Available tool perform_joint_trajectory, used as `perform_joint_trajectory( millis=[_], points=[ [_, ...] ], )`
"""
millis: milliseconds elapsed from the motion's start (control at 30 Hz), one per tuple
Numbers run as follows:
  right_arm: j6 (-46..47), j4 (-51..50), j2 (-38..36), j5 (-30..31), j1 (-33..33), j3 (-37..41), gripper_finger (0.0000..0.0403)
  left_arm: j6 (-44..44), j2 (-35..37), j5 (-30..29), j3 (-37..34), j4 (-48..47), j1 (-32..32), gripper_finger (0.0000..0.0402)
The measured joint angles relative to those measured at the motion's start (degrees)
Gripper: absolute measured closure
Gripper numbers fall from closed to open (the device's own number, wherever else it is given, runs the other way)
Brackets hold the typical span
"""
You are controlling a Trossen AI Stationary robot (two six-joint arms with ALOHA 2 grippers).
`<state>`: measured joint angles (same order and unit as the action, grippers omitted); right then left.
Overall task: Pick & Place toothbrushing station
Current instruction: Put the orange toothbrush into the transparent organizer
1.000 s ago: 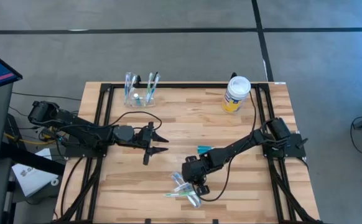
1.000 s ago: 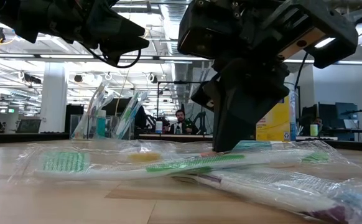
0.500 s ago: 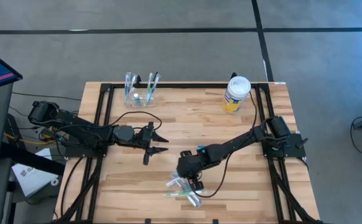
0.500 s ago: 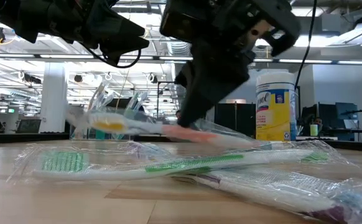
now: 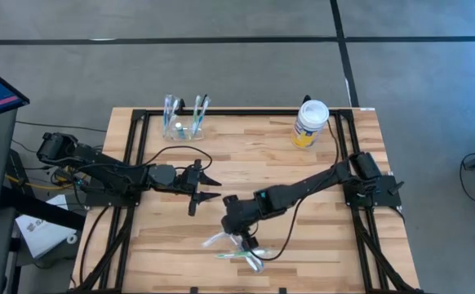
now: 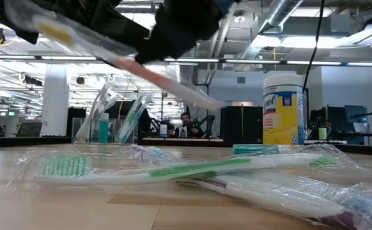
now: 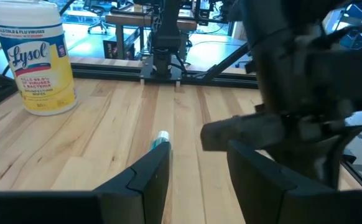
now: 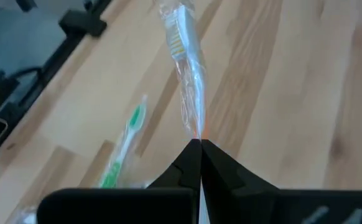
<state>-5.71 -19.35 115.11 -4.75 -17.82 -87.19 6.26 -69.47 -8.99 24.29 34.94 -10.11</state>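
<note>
My right gripper [image 5: 239, 238] hovers over the table's near middle, shut on a toothbrush in a clear wrapper [image 6: 109, 48], its yellow-bristled head [image 8: 176, 34] pointing away from the fingers. Below it, a wrapped green toothbrush [image 6: 173, 169] and another wrapped one [image 6: 282, 195] lie flat on the wood. A small teal tube [image 7: 161, 140] lies nearby. The clear cup [image 5: 184, 124] with upright toothbrushes stands at the far left. My left gripper [image 5: 213, 187] waits open at mid table, left of the right arm. My right gripper pinches the wrapped toothbrush's handle [image 8: 197, 129] between its two shut fingers, wrapper and all. The fingers slant down from the table's right. The brush is lifted clear of the table and tilted, with its head end higher in the low view and the handle's tail [image 6: 205, 97] lower.
A white-lidded Lysol jar with a yellow label [image 5: 309, 124] stands at the far right. Black frame rails [image 5: 131, 155] run along the table's left and right sides. Bare wood [image 5: 164, 237] lies at the near left.
My right gripper has risen and gone toward the table's left, rolling a little. It has lifted the yellow-bristled toothbrush off the pile. The brush lay flat before and now hangs tilted, clear of the table. The other wrapped toothbrushes have stayed where they were.
</note>
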Motion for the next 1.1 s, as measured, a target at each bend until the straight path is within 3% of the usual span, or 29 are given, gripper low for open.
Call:
perform_joint_trajectory(
  millis=[333,567,867,1100],
  points=[
    [-5.4,3.9,-0.1,0.6,0.4,-5.9,0.0403,-0.1,0.0,-3.6,0.0,0.3,0.0,0.0247],
    [-7.1,5.3,-5.6,9.3,0.9,-5.6,0.0403,-3.0,0.0,-7.3,0.0,0.6,0.0,0.0247],
    [-6.7,10.5,-15.1,14.1,2.2,3.0,0.0403,-3.1,0.0,-8.0,0.0,2.1,0.0,0.0247],
    [-6.5,23.2,-22.6,14.7,3.4,13.9,0.0403,-4.5,0.0,-8.3,0.0,4.1,0.0,0.0247]
  ],
)
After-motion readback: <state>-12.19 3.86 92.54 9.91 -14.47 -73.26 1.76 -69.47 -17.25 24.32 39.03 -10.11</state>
